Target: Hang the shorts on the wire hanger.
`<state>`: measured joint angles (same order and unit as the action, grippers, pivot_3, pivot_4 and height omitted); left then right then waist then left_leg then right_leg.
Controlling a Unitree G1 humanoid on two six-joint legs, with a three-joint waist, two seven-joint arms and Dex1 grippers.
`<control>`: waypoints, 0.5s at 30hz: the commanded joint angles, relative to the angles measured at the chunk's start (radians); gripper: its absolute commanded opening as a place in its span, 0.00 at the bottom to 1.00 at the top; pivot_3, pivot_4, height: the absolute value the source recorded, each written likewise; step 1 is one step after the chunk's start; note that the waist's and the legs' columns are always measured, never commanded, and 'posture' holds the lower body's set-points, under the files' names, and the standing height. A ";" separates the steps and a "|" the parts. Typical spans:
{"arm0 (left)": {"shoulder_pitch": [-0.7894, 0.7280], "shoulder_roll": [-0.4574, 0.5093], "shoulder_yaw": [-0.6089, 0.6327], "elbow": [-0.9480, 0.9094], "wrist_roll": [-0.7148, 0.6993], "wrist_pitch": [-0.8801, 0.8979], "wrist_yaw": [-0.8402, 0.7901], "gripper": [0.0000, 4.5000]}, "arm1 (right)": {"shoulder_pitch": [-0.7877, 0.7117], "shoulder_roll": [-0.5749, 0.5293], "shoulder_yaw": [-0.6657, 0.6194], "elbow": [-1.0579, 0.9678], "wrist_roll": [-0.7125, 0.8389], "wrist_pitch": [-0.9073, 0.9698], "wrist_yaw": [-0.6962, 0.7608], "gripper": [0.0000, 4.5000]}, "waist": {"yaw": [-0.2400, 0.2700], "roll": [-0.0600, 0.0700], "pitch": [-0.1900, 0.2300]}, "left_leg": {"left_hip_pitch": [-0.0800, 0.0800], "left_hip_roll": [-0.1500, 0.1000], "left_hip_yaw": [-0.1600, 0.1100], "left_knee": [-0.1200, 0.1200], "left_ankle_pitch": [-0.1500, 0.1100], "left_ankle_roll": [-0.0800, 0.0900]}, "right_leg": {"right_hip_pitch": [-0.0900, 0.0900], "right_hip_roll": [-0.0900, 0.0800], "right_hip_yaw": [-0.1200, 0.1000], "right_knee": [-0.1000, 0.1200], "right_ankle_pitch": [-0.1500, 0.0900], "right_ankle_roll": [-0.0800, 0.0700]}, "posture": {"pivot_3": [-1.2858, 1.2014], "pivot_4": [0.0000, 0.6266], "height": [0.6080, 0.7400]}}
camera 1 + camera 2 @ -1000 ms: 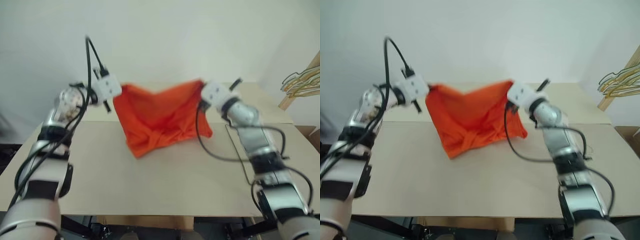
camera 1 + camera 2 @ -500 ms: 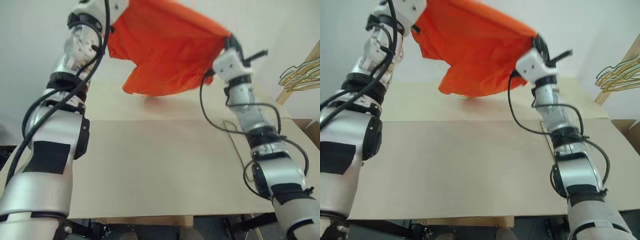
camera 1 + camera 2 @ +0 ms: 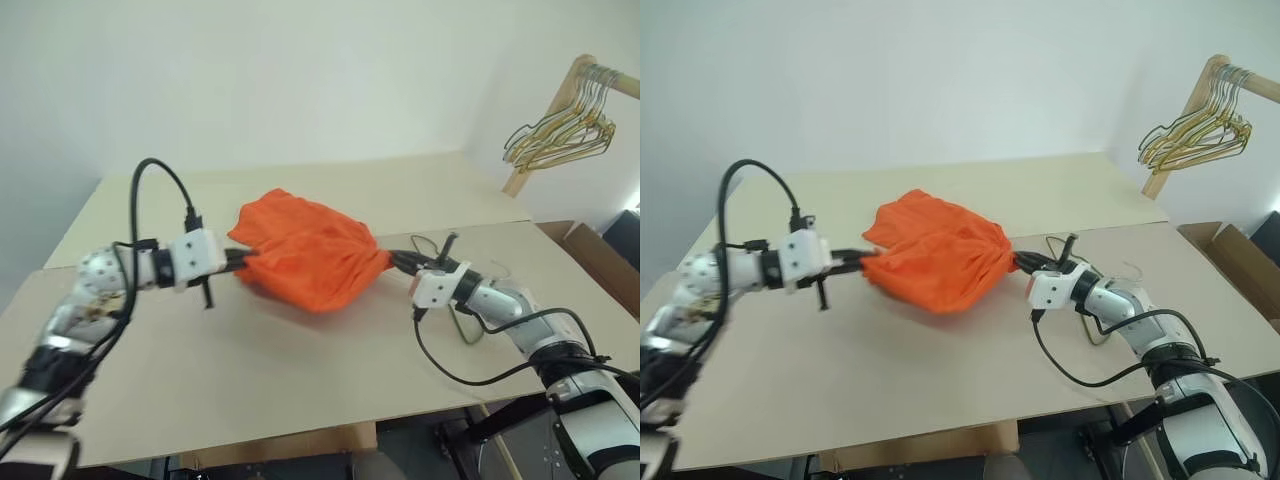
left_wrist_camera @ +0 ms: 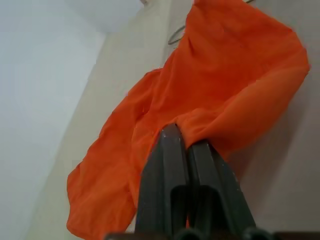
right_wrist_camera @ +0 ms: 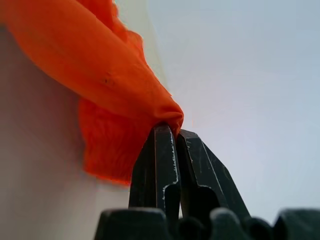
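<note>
The bright orange shorts [image 3: 310, 262] hang bunched over the tan table [image 3: 300, 400], stretched between my two grippers. My left gripper [image 3: 240, 258] is shut on the shorts' left edge; the left wrist view shows its fingers [image 4: 172, 150] pinching a fold of orange cloth. My right gripper [image 3: 392, 260] is shut on the right edge, where the fabric gathers to a point at its fingertips [image 5: 165, 145]. The thin wire hanger [image 3: 463, 330] lies flat on the table under and beside my right forearm, partly hidden by the arm and its cable.
A bunch of gold and green wire hangers [image 3: 560, 125] hangs on a wooden rack at the far right, off the table. A cardboard box [image 3: 600, 260] stands by the table's right side. Bare tabletop lies in front of the shorts.
Both arms have come down from high above the table, bringing the shorts with them. The cloth now hangs bunched over the table. The camera view has also shifted.
</note>
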<state>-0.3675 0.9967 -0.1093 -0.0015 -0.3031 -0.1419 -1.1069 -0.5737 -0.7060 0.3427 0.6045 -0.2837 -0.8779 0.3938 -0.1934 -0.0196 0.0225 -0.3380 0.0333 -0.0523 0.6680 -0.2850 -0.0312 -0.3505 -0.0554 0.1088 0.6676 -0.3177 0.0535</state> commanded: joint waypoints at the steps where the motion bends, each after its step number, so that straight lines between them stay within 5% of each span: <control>1: 0.108 0.129 0.062 -0.092 -0.063 0.013 -0.194 0.01 | 0.002 -0.027 0.019 -0.057 0.067 -0.058 0.133 0.00 | 0.013 0.001 0.002 | 0.008 0.000 0.000 -0.002 -0.002 0.003 | 0.008 0.000 -0.001 -0.003 0.000 0.000 | 0.52 0.01 1.00; 6: 0.352 0.254 0.132 -0.246 -0.109 -0.006 -0.352 0.01 | 0.022 -0.097 0.083 -0.050 -0.040 -0.160 0.237 0.00 | 0.056 0.001 0.006 | 0.017 0.001 0.000 -0.004 -0.005 0.008 | 0.017 0.000 -0.003 -0.004 -0.004 -0.002 | 0.52 0.02 1.00; 15: 0.400 0.130 0.083 -0.377 -0.097 0.093 -0.285 0.01 | 0.032 -0.211 0.082 0.020 -0.267 -0.278 0.161 0.00 | 0.099 0.003 0.010 | 0.016 0.000 0.001 -0.004 -0.006 0.009 | 0.016 -0.001 -0.003 -0.004 -0.005 -0.003 | 0.51 0.03 1.00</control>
<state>0.0544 1.1386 -0.0113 -0.3748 -0.4094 -0.0533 -1.3944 -0.5342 -0.8972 0.4566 0.6188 -0.5019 -1.1272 0.6015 -0.0949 -0.0162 0.0320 -0.3215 0.0337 -0.0516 0.6638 -0.2908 -0.0219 -0.3348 -0.0562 0.1060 0.6634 -0.3228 0.0506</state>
